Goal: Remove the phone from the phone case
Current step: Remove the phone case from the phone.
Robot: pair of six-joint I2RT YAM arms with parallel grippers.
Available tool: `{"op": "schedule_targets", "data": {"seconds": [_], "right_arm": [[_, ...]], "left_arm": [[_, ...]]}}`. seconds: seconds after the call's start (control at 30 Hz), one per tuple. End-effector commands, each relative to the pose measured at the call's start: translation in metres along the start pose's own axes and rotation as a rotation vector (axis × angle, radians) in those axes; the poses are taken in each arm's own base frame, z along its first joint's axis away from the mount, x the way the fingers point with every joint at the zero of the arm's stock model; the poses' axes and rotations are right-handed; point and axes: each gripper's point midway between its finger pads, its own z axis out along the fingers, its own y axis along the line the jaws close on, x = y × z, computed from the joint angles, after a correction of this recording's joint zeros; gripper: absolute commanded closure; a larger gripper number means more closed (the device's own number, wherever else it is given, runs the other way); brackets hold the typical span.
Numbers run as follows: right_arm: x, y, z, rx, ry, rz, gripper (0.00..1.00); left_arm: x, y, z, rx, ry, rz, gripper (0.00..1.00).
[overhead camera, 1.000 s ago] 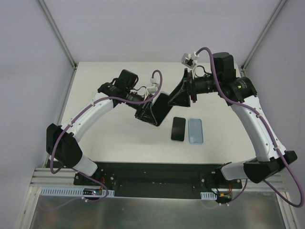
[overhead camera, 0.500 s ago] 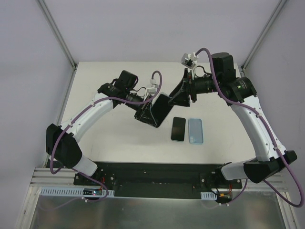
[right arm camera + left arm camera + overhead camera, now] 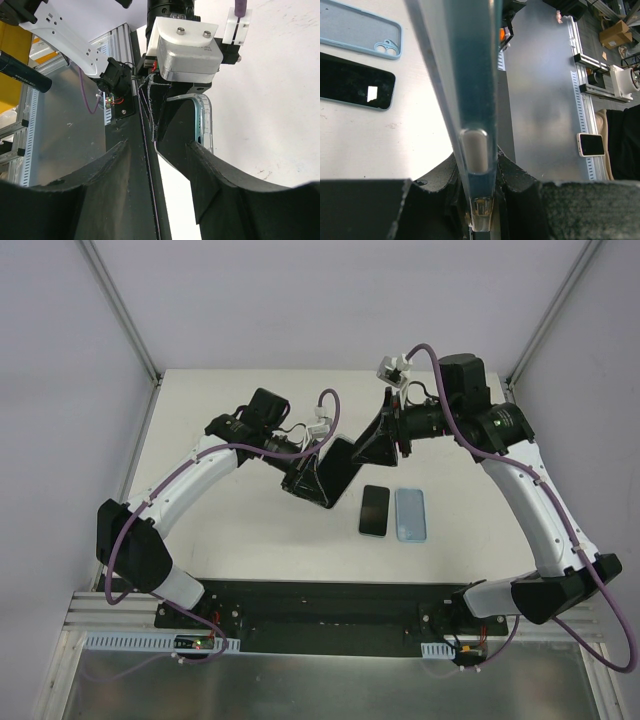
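A teal phone point(image 3: 340, 462) in a clear phone case point(image 3: 208, 120) hangs above the table's middle. My left gripper point(image 3: 310, 480) is shut on its lower end. In the left wrist view the cased phone point(image 3: 470, 90) runs edge-on up from between the jaws of the left gripper point(image 3: 477, 162). My right gripper point(image 3: 377, 445) is at the phone's upper end. Seen from the right wrist, the right gripper point(image 3: 157, 146) stands open with that end between its fingers. The right finger point(image 3: 225, 185) lies against the cased edge, and a gap shows beside the left finger point(image 3: 100, 190).
A second black phone point(image 3: 374, 510) with a pale blue rim and a separate light-blue case point(image 3: 410, 514) lie side by side on the table point(image 3: 230, 530), just in front of the grippers. The left wrist view shows them too, the case point(image 3: 360, 27) above that phone point(image 3: 355, 82).
The right gripper has edged slightly left, closer over the phone's upper end. The left gripper keeps its hold, and the phone has hardly moved.
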Motion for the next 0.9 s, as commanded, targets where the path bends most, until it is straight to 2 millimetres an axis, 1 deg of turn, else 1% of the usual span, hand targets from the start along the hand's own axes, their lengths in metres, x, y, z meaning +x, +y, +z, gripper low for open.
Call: {"op": "schedule_targets", "data": {"seconds": [0.0, 0.17, 0.4, 0.73, 0.87], "right_arm": [[0.000, 0.001, 0.001, -0.006, -0.007, -0.034, 0.45], [0.002, -0.001, 0.001, 0.001, -0.003, -0.032, 0.45], [0.001, -0.001, 0.001, 0.002, -0.004, -0.033, 0.45], [-0.020, 0.019, -0.008, -0.034, -0.048, -0.046, 0.46], [-0.021, 0.022, -0.010, -0.032, -0.054, -0.054, 0.46]], "left_arm": [[-0.016, -0.028, -0.005, 0.073, -0.048, 0.110, 1.00], [-0.016, -0.033, -0.005, 0.093, -0.054, 0.126, 1.00], [-0.015, -0.034, -0.005, 0.098, -0.052, 0.127, 1.00], [-0.010, -0.027, -0.004, 0.077, -0.040, 0.128, 1.00], [-0.011, -0.028, -0.004, 0.077, -0.041, 0.132, 1.00]]}}
